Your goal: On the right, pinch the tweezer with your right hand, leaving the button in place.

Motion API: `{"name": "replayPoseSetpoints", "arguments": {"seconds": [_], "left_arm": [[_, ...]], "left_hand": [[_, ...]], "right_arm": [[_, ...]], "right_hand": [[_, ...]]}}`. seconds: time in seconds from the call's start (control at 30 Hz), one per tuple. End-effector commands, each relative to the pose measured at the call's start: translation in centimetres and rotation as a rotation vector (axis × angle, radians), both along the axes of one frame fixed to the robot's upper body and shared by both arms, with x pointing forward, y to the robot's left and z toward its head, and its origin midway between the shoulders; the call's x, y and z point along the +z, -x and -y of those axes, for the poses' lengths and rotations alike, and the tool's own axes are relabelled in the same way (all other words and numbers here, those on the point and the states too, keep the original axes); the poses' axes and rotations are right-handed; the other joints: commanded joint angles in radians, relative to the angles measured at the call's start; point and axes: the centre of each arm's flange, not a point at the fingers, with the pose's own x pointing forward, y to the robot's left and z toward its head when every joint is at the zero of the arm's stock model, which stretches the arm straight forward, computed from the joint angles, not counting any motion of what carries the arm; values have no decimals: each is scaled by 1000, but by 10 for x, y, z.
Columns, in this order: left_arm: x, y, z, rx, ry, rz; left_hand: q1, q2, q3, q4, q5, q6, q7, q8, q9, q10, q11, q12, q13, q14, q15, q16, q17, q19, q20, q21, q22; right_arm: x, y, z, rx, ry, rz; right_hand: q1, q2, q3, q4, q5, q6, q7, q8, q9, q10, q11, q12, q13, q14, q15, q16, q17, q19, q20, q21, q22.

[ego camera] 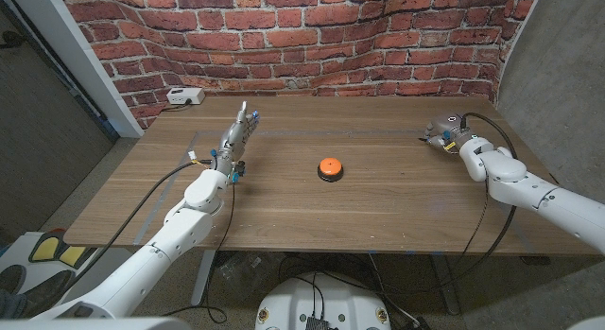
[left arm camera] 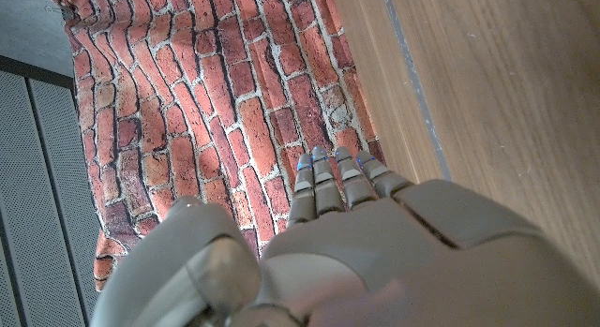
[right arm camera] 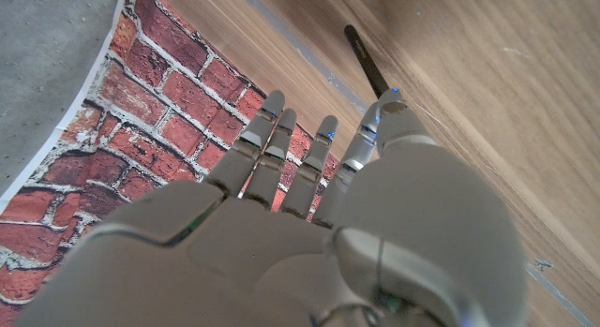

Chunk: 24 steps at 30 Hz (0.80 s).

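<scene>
Tweezer [right arm camera: 366,62], thin dark strip against grained wooden table [ego camera: 378,202], is at fingertips of right hand [ego camera: 446,133], pinched between thumb and index finger; round orange button [ego camera: 329,167] well apart.

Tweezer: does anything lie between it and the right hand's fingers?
Nothing visible does. In the right wrist view the tweezer is held between the right hand's thumb and index finger. The button sits far off, mid-table.

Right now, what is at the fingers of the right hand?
Against the wooden table a thin black tweezer sticks out from beneath the right hand. Its nearer part is covered by the fingers, which already pinch it.
</scene>
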Motion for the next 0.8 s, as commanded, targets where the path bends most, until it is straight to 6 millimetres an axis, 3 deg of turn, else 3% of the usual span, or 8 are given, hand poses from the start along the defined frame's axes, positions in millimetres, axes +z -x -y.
{"name": "replayPoseSetpoints", "arguments": {"seconds": [0.03, 0.6, 0.8], "left_arm": [[2, 1, 2, -4, -4, 4], [5, 2, 2, -1, -5, 5], [5, 2, 2, 2, -5, 6]], "left_hand": [[6, 1, -7, 1, 0, 9, 1, -2, 5, 4, -1, -4, 4, 10, 0, 0, 3, 2, 3, -2, 6], [7, 1, -9, 1, 0, 9, 0, -2, 5, 4, 0, -4, 4, 10, 0, 1, 3, 2, 3, -2, 6], [8, 2, -10, 1, 0, 9, 0, -2, 5, 4, -2, -4, 4, 10, 1, 1, 3, 1, 4, -3, 6]], "right_arm": [[-9, -11, 4, -46, 33, -8], [-16, -18, 9, -75, 36, -23], [-14, -17, 8, -74, 37, -25]], "right_hand": [[-10, -2, 2, 8, 0, -1, 1, -3, 2, -4, 3, -3, 3, -2, -68, -1, 2, -4, -47, 4, 4], [-22, -10, -4, 10, 0, -25, 2, -18, 0, -15, 7, -8, 3, -9, -63, -3, 2, -9, -44, 3, 3], [-51, -28, -18, 18, -2, -58, 3, -37, -2, -30, 16, -13, 4, -17, -59, -3, 3, -18, -39, 0, 2]]}}
